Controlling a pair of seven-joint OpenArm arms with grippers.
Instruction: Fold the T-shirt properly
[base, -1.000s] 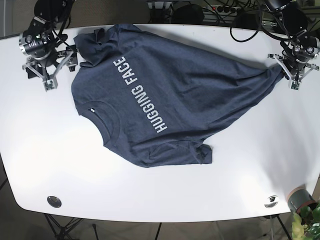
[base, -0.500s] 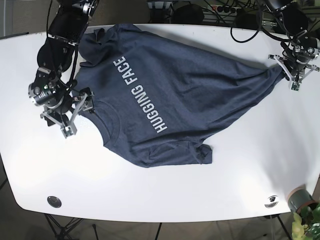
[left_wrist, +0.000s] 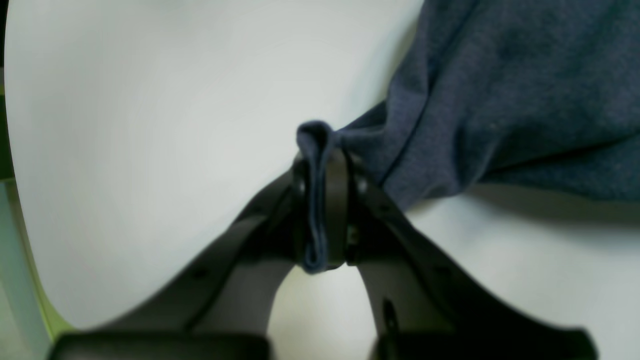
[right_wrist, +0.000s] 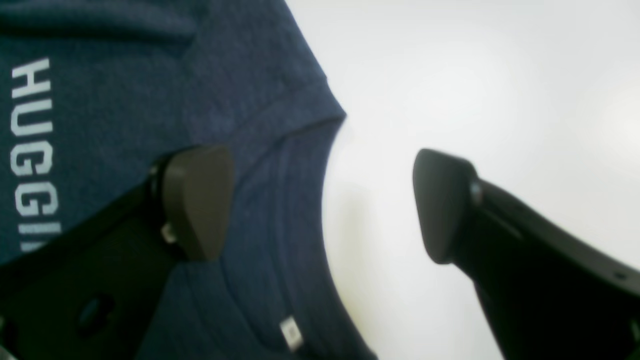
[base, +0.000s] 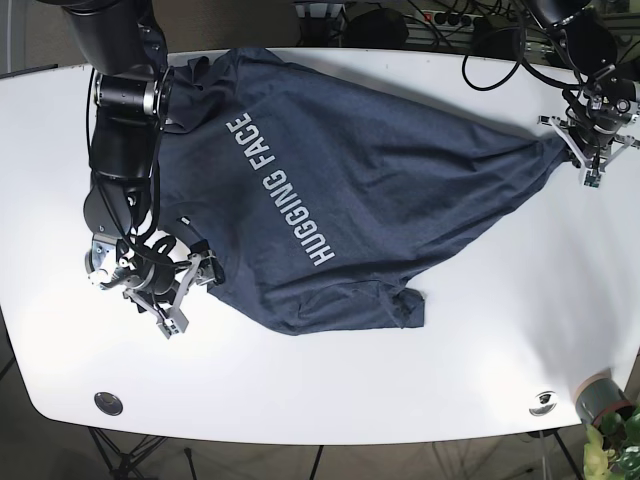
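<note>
Fingers of the right gripper (right_wrist: 320, 205) stood spread wide, straddling the collar edge (right_wrist: 300, 165) of the T-shirt (base: 350, 190): one pad over cloth, one over bare table (base: 330, 390), at the base view's lower left. Across at the upper right, the left gripper (left_wrist: 322, 200) pinched a hem corner (left_wrist: 315, 137), cloth stretching away between them.

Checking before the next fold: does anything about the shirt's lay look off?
Yes. The T-shirt lies skewed, not flat: its hem corner is stretched taut to the left gripper, and a sleeve is crumpled under at the near edge. The right gripper straddles the collar, open.
</note>
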